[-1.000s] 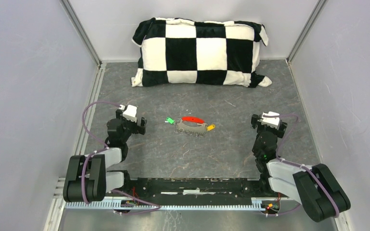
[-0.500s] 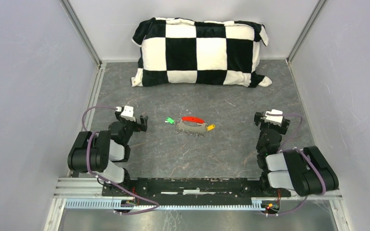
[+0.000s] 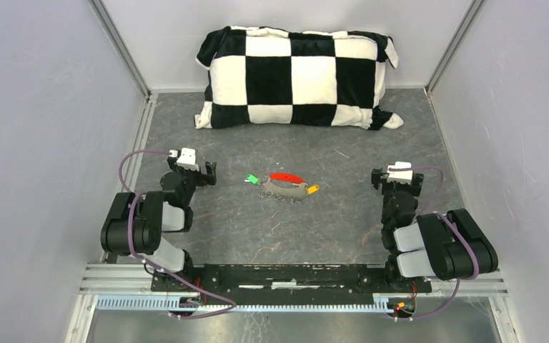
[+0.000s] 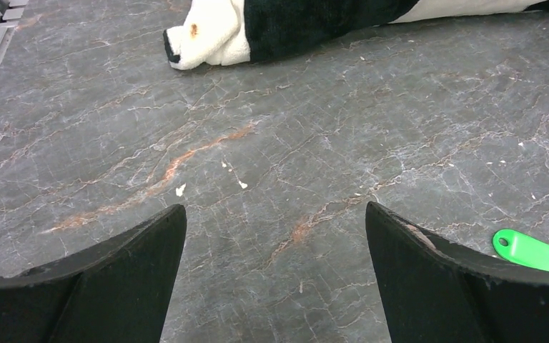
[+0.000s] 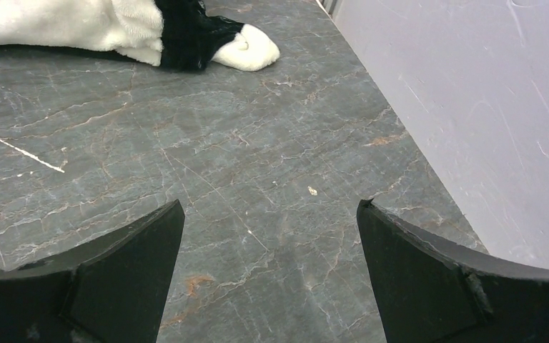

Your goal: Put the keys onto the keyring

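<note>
- Found keyring (image 3: 283,187), green key (image 3: 253,179) and brass key (image 3: 313,190) bunched on tabletop (image 3: 329,221), nearward of pillow (image 3: 297,75).
- Cannot tell whether threaded; judged barely begun.
- Found left claw (image 4: 275,211) and right claw (image 5: 268,204) spread wide, empty.

Red-tagged silver keyring (image 3: 284,189) lies flat between green key (image 3: 252,179) and yellow key (image 3: 313,190).

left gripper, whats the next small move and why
Probably swing the left gripper right, toward the green-headed key: its jaws stand open over the table, the key sits at the right edge of its wrist view, and the keyring lies untouched beside it.
</note>
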{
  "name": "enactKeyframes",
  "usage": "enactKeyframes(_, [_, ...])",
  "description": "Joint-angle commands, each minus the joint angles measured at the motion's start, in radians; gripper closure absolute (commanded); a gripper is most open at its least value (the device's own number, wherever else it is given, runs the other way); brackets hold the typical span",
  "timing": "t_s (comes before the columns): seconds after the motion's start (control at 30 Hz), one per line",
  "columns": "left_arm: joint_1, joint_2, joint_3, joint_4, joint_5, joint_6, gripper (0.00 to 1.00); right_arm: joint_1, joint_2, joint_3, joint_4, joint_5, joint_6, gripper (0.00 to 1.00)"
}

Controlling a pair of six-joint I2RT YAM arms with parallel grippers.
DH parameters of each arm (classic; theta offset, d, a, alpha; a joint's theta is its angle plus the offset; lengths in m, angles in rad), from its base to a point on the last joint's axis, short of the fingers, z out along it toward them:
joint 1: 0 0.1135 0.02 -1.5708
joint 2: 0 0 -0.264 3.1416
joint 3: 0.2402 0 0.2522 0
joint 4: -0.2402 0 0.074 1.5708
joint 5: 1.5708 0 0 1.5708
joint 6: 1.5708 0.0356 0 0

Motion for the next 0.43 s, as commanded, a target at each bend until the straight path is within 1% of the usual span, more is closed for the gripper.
enactKeyframes(0.0, [-0.002,-0.008,-0.002,0.031,-0.018,-0.054,0.0,-0.004,-0.007,-0.089,0.037,-0.023,-0.009,0.02])
enactKeyframes(0.33, [-0.002,0.0,0.014,0.009,-0.018,-0.052,0.0,-0.004,-0.01,-0.089,0.032,-0.023,-0.008,0.02])
enactKeyframes(0.4, [-0.002,-0.005,0.001,0.029,-0.019,-0.055,0.0,-0.004,-0.009,-0.09,0.032,-0.023,-0.008,0.02])
